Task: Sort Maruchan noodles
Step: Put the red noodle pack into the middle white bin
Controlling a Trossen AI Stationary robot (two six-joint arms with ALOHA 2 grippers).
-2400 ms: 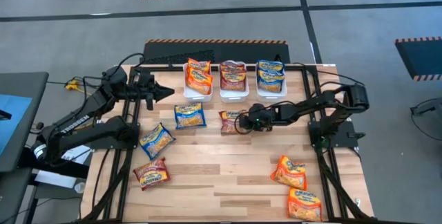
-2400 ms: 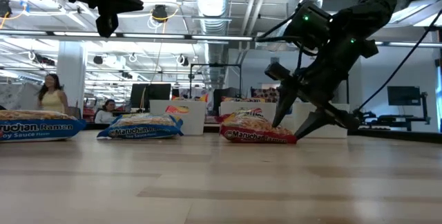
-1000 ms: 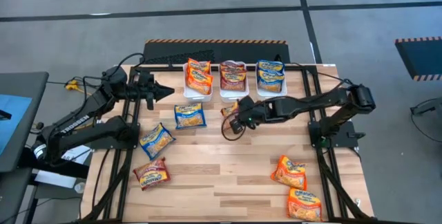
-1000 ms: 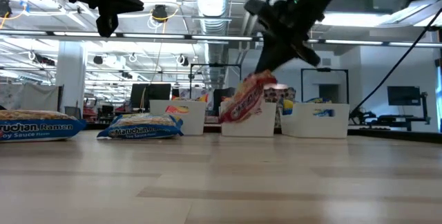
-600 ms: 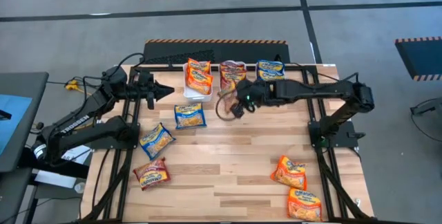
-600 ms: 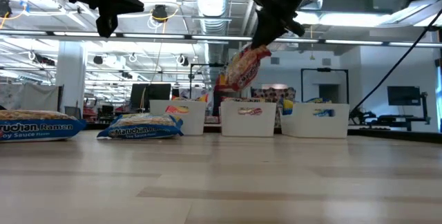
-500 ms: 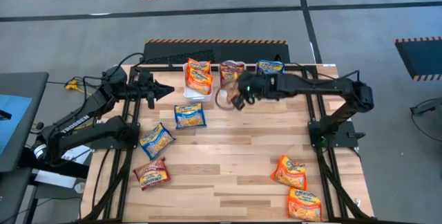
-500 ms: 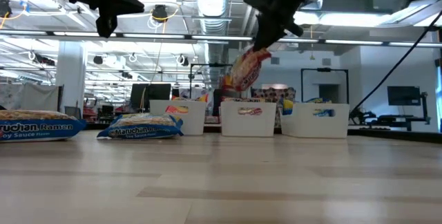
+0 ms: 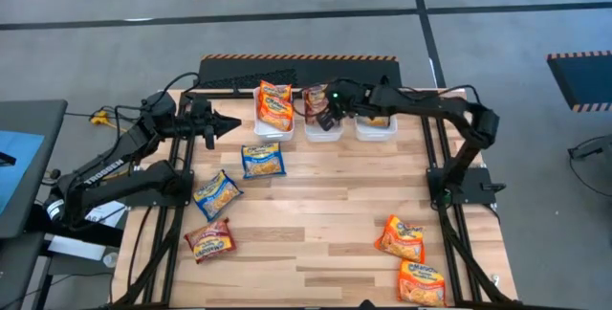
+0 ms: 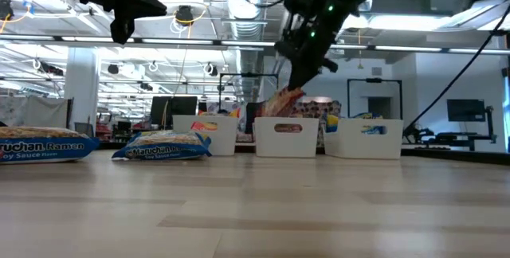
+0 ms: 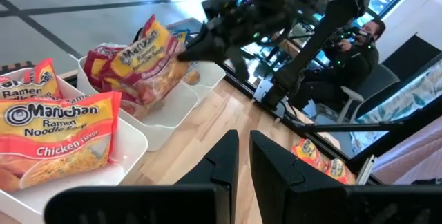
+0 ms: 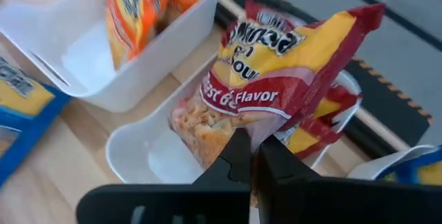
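Well left of the middle white bin (image 9: 323,130), the left gripper (image 9: 232,125) waits with fingers closed on nothing. Directly above that bin, the right gripper (image 12: 252,160) pinches the maroon packet (image 12: 276,86), which hangs from its fingers, long axis pointing down into the bin.

Bins, worktop and room

Three white bins (image 9: 322,130) are sitting in a row at the far edge of the wooden worktop (image 9: 316,224); a seated person (image 11: 352,51) is showing beyond it, with grey floor (image 9: 115,23) lying all around.
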